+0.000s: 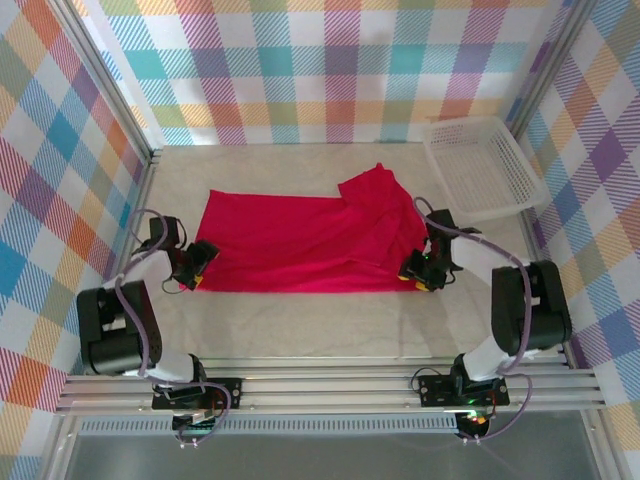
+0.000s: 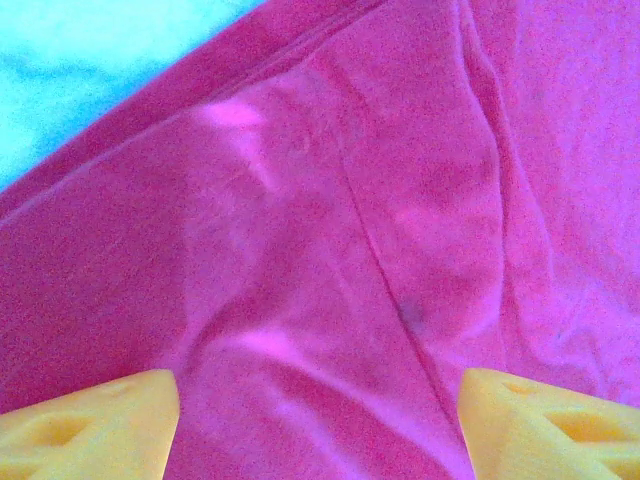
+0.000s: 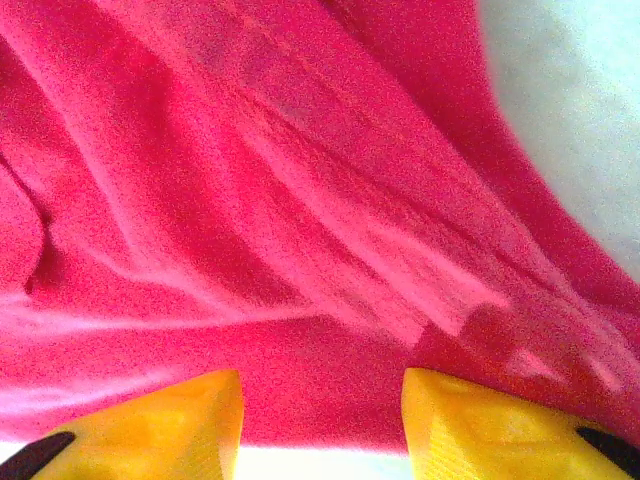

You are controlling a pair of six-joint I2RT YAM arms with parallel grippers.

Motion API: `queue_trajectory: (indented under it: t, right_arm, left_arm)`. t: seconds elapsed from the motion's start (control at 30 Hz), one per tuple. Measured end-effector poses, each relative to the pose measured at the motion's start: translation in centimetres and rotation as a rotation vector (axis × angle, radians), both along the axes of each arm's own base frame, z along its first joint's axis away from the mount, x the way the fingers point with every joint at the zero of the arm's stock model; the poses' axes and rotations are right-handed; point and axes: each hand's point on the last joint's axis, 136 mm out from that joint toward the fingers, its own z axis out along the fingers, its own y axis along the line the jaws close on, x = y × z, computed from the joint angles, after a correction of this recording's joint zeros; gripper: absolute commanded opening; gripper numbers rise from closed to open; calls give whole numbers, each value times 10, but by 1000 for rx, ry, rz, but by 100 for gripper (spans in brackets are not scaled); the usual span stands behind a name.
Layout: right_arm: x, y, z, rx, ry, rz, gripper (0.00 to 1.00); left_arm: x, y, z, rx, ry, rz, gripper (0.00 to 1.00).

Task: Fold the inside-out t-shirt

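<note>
On the table [image 1: 300,325] | t-shirt [image 1: 290,245] spread flat | left tool [image 2: 318,400], right tool [image 3: 322,400] both agape, empty

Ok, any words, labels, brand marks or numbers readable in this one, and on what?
None can be read.
t-shirt: plain red cloth, no print or tag lettering in view.
white mesh basket: no label.
left end effector fingers and right end effector fingers: bare yellow, no marking.
checked walls: pattern alone.
</note>
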Motion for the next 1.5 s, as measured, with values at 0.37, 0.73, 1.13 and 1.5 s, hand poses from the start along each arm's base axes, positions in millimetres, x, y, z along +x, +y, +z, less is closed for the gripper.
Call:
queue_trajectory:
  t: [0.37, 0.73, 1.13, 1.5]
  right_arm:
    - [5, 3, 68, -5, -146, 16, 46]
    - [35, 64, 69, -8, -199, 153, 44]
    - [60, 75, 35, -79, -137, 167, 49]
    - [61, 85, 9, -84, -89, 176, 43]
  left_arm:
    - [15, -27, 72, 70, -169, -129, 74]
    - [22, -63, 60, 58, -145, -238, 73]
    - [23, -62, 47, 73, -114, -251, 73]
    - [22, -62, 44, 75, -106, -254, 73]
